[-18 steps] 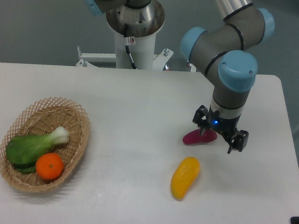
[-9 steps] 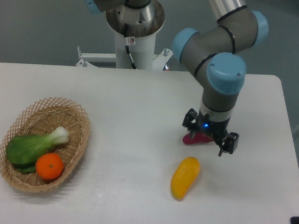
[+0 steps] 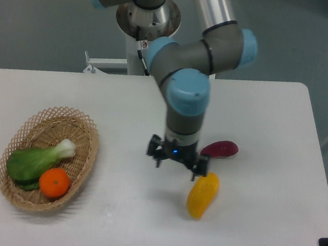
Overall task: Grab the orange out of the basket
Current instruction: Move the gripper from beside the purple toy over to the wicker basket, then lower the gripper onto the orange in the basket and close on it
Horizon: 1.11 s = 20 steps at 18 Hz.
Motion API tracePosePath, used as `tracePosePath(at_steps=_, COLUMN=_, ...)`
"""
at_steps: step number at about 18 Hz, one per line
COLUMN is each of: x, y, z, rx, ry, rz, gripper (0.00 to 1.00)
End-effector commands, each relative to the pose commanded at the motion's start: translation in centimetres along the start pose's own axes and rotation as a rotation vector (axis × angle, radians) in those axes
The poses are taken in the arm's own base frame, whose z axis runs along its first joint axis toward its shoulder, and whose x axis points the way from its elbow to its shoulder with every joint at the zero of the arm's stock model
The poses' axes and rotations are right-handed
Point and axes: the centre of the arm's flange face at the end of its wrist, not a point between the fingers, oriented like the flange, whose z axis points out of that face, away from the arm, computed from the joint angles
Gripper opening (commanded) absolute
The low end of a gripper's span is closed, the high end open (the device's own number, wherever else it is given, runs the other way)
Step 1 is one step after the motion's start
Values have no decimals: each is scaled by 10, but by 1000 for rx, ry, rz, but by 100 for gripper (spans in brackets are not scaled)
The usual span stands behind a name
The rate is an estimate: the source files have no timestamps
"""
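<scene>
My claw (image 3: 177,159) hangs released and empty above the table's (image 3: 136,108) middle, fingers down for a top grasp. The orange (image 3: 54,182) lies in the wicker basket (image 3: 86,132), touching the bok choy (image 3: 34,161), well apart leftward.

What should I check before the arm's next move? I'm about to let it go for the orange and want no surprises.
1. Orange in the basket, top uncovered: ok.
2. Bok choy touches the orange on its upper left, may crowd a finger: not ok.
3. Gripper empty: ok.
4. Gripper above the orange: not ok, it hangs mid-table beside the yellow fruit.
5. Table between gripper and basket bare: ok.
6. Jaw opening wide enough for the orange: ok.
</scene>
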Motion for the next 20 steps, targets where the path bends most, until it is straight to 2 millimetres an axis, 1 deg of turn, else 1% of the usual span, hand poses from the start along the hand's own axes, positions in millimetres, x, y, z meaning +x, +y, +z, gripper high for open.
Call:
tracePosePath(at_steps=2, x=33, y=-14, z=1, rx=9, ry=9, rz=-10, gripper=100)
tracePosePath(at_steps=3, x=60, y=-20, z=3, rx=9, ry=18, rz=-7, gripper=100)
tracePosePath(at_steps=4, x=80, y=-23, z=3, rx=11, ry=24, rz=-6, gripper=100)
tracePosePath(at_steps=8, x=137, y=-28, z=8, rx=0, ry=35, rz=-80, gripper=100)
tracePosePath(at_steps=12, x=167, y=-27, z=27, rx=-33, ry=42, rz=-62, gripper=100)
tracePosePath(at_steps=14, x=179, y=-25, z=38, rx=-53, ry=44, rz=-79, gripper=100)
tracePosePath(at_steps=15, x=185, y=-23, z=47, rx=-68, ry=42, rz=-85, gripper=100)
tracePosePath(at_steps=17, x=199, y=-22, z=56, rx=-82, ry=44, rz=-76, gripper=100)
tracePosePath(at_steps=20, x=206, y=-20, z=71, rx=-106, ry=42, rz=-78, gripper=100)
